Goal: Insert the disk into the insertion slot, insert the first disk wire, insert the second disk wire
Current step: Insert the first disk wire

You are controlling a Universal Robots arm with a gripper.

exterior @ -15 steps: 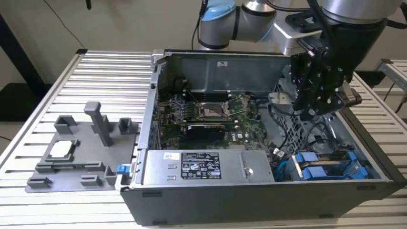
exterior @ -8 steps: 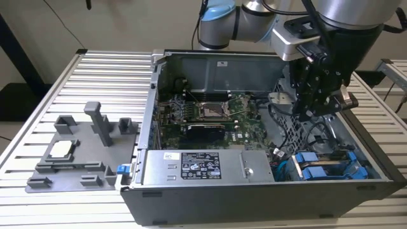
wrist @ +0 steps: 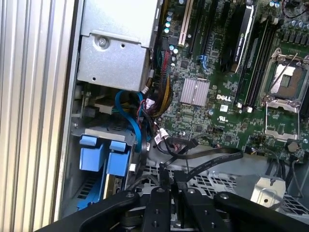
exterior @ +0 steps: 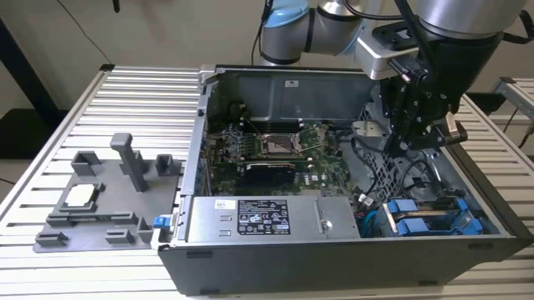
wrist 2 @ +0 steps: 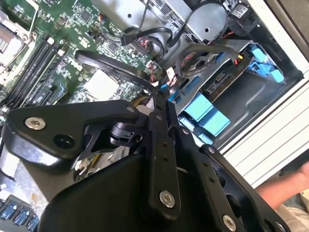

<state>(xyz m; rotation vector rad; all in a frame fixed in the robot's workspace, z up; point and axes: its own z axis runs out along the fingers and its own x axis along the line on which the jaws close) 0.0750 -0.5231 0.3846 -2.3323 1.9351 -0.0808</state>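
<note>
Over the slatted table (exterior: 137, 94), the end effector (exterior: 406, 149) hangs inside the case (exterior: 334, 259).

Exterior view: high, overlooking whole case (exterior: 334, 262). Both wrist views: close above motherboard (wrist 2: 91, 48) (wrist: 207, 121).

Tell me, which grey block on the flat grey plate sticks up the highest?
The narrow post near the middle of the plate, in the exterior view. It rises well above the squat blocks on either side of it.
</note>
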